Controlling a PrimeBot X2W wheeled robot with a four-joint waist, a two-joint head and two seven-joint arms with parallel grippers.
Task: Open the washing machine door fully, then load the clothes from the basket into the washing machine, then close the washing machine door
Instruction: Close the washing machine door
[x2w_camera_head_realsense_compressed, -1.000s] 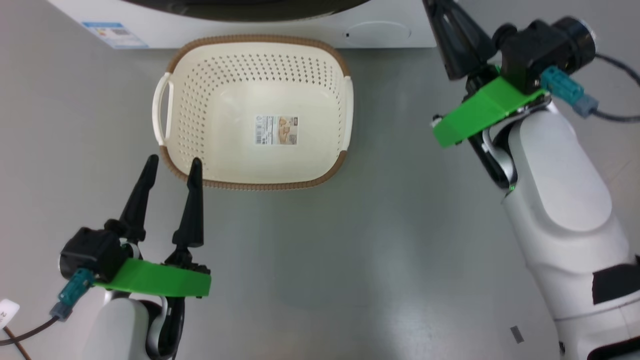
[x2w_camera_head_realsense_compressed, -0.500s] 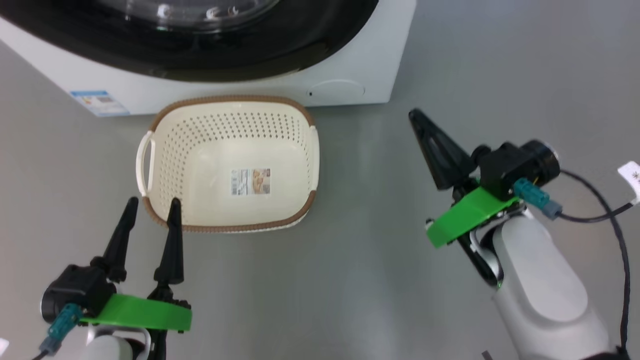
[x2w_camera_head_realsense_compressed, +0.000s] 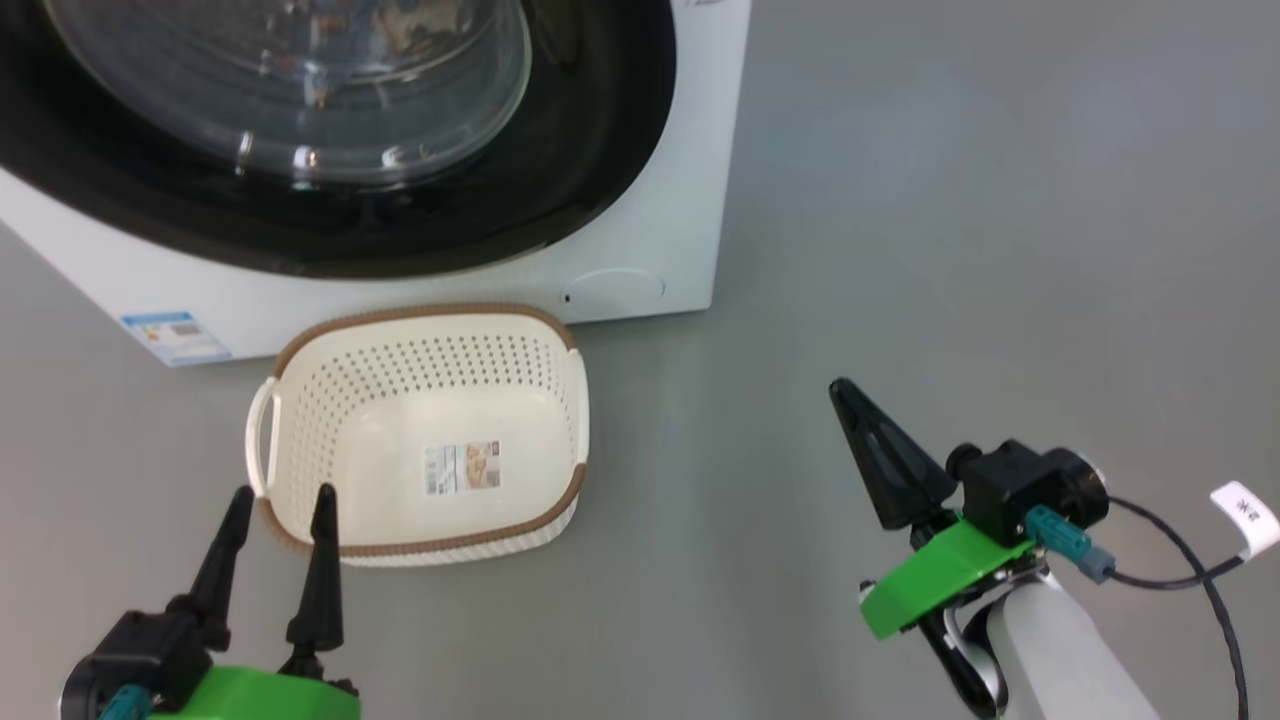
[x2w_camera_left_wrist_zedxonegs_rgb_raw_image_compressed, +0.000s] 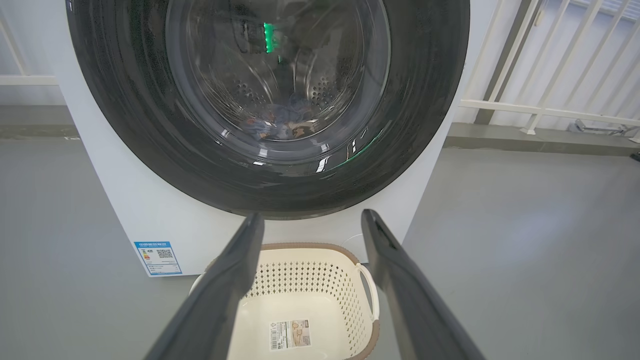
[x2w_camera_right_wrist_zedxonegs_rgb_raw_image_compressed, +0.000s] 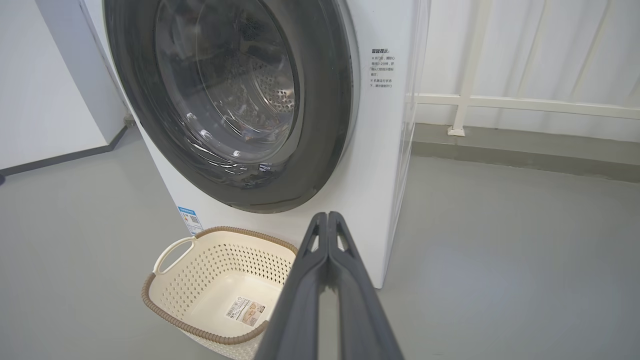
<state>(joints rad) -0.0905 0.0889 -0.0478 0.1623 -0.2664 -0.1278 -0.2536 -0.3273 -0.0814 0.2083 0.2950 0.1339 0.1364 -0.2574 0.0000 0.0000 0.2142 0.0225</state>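
The washing machine (x2w_camera_head_realsense_compressed: 650, 240) stands with its black-rimmed washing machine door (x2w_camera_head_realsense_compressed: 590, 180) closed against the front. Through the glass, bluish clothes (x2w_camera_left_wrist_zedxonegs_rgb_raw_image_compressed: 282, 125) lie low in the drum. The cream basket (x2w_camera_head_realsense_compressed: 400, 370) sits on the floor in front of the machine, with only a label on its bottom. My left gripper (x2w_camera_head_realsense_compressed: 283, 492) is open at the basket's near left corner, fingers pointing at the machine, nothing between them (x2w_camera_left_wrist_zedxonegs_rgb_raw_image_compressed: 312, 215). My right gripper (x2w_camera_head_realsense_compressed: 840, 385) is shut and holds nothing, out to the right of the basket (x2w_camera_right_wrist_zedxonegs_rgb_raw_image_compressed: 327, 215).
Grey floor (x2w_camera_head_realsense_compressed: 950, 200) spreads to the right of the machine. A white railing (x2w_camera_right_wrist_zedxonegs_rgb_raw_image_compressed: 525, 102) runs along the wall behind. A blue energy label (x2w_camera_head_realsense_compressed: 175, 338) and a round service cap (x2w_camera_head_realsense_compressed: 612, 290) sit low on the machine's front.
The head camera has tilted up, bringing the door into view. Relative to the basket, my right gripper has drawn back from the machine. The left gripper stays open by the basket's corner.
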